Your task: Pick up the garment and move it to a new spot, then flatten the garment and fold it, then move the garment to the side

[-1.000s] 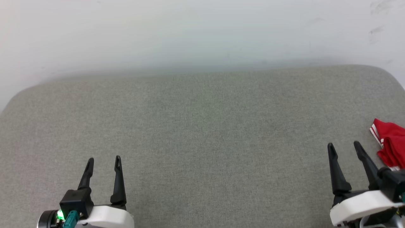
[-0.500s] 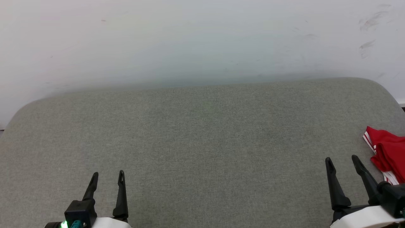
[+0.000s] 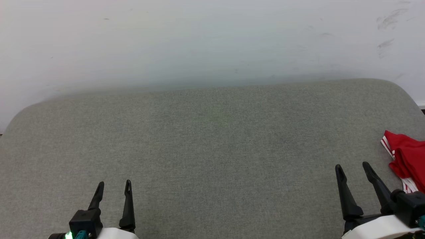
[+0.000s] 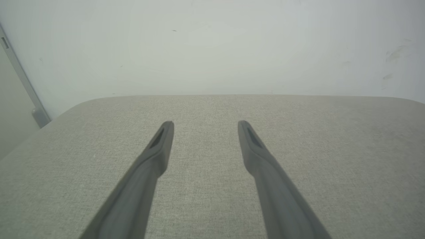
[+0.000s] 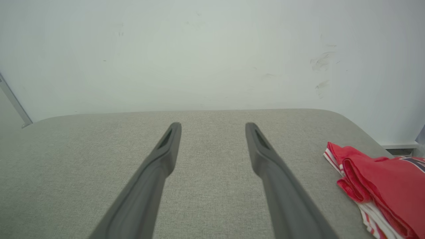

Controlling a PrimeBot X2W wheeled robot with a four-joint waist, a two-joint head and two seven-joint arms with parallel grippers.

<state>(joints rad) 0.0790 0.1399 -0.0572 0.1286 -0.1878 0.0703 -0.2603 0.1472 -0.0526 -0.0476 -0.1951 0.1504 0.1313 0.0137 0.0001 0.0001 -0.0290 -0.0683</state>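
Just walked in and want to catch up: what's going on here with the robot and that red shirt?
Nothing is being handled. The left pincer and the right pincer both sit open and empty over the grey padded surface. The garment, a red shirt with striped trim, lies bunched near the surface's right edge, beside the right pincer but apart from it. Part of it is out of frame.

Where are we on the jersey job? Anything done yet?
Done: nothing that shows; the garment lies bunched, partly out of frame, at the right edge of the grey cushion. In hand: nothing; the left claw and right claw are open and empty. Left: probably pick-up, flattening, folding, moving aside.
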